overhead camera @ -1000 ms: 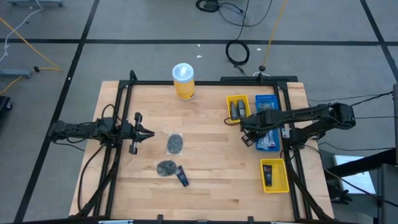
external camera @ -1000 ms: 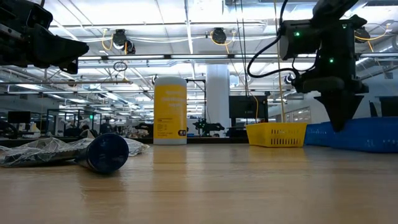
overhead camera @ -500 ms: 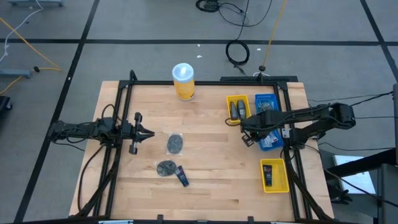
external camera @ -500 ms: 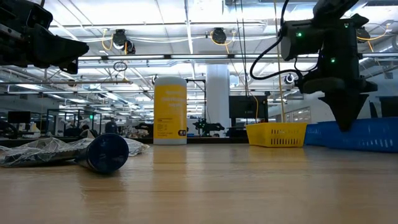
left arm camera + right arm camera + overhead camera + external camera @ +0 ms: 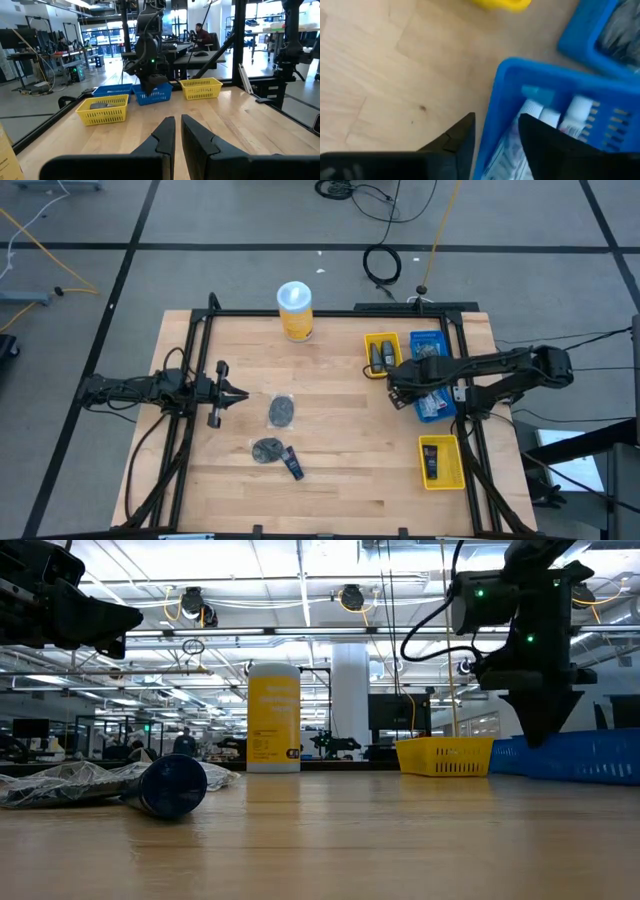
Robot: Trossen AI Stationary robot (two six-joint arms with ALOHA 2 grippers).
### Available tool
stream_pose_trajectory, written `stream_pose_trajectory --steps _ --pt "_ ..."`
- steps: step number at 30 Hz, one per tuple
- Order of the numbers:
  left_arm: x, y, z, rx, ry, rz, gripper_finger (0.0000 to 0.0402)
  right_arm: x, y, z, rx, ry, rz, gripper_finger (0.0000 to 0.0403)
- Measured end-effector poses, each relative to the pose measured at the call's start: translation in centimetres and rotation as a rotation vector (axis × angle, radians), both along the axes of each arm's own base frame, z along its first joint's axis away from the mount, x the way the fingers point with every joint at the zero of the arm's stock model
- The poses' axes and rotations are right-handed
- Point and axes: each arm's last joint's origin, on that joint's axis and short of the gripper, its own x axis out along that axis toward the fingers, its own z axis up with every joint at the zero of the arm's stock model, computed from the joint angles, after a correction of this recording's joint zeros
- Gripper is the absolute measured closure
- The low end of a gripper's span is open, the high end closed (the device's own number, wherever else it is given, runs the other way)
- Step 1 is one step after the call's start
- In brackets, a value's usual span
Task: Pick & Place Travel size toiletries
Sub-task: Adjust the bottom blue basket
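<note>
Two dark grey round pouches (image 5: 281, 411) (image 5: 267, 449) lie flat on the wood, and a small dark-blue bottle (image 5: 292, 465) lies on its side beside the nearer one. In the low view the bottle (image 5: 172, 785) shows end-on next to a pouch (image 5: 70, 783). White tubes (image 5: 555, 120) lie in a blue tray (image 5: 432, 405). My right gripper (image 5: 397, 396) (image 5: 495, 140) is open and holds nothing. It points down over that tray's left wall (image 5: 500, 95), which shows between its fingers. My left gripper (image 5: 240, 392) (image 5: 177, 132) is shut and hovers left of the pouches.
A tall yellow canister (image 5: 295, 310) stands at the far edge. On the right are a yellow tray (image 5: 380, 353) with dark pieces, a second blue tray (image 5: 428, 345) and a nearer yellow tray (image 5: 440, 462). A black frame (image 5: 330, 312) rims the table. Bare wood lies in the middle.
My right gripper has swayed slightly toward the table's right and back left, staying over the blue tray's left wall. That tray has shifted and turned slightly; nothing else on the table has moved.
</note>
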Motion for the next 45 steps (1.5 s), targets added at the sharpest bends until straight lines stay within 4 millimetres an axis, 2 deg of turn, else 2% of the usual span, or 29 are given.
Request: stream_pose_trajectory --steps 4,9,16,19,23,26,45 --pt "0.0 0.0 0.0 0.000 0.000 0.000 0.0369 -0.3 -0.1 0.8 -0.063 -0.039 -0.013 0.0243" --pt "0.0 0.0 0.0 0.000 0.000 0.000 0.0369 -0.5 -0.2 1.7 -0.094 -0.110 0.007 0.0257" --pt "0.0 0.0 0.0 0.000 0.000 0.000 0.0369 2.1 0.8 2.0 -0.058 -0.302 0.282 0.0299" --pt "0.0 0.0 0.0 0.000 0.000 0.000 0.0369 2.6 0.9 1.0 -0.034 -0.254 0.330 0.0329" --pt "0.0 0.0 0.0 0.000 0.001 0.000 0.0369 2.3 0.6 -0.5 -0.012 -0.103 0.317 0.0372" --pt "0.0 0.0 0.0 0.000 0.000 0.000 0.0369 2.2 0.3 -1.0 -0.063 -0.033 0.307 0.0397" --pt "0.0 0.0 0.0 0.000 0.000 0.000 0.0369 1.5 -0.7 -0.8 -0.239 0.055 0.251 0.0402"
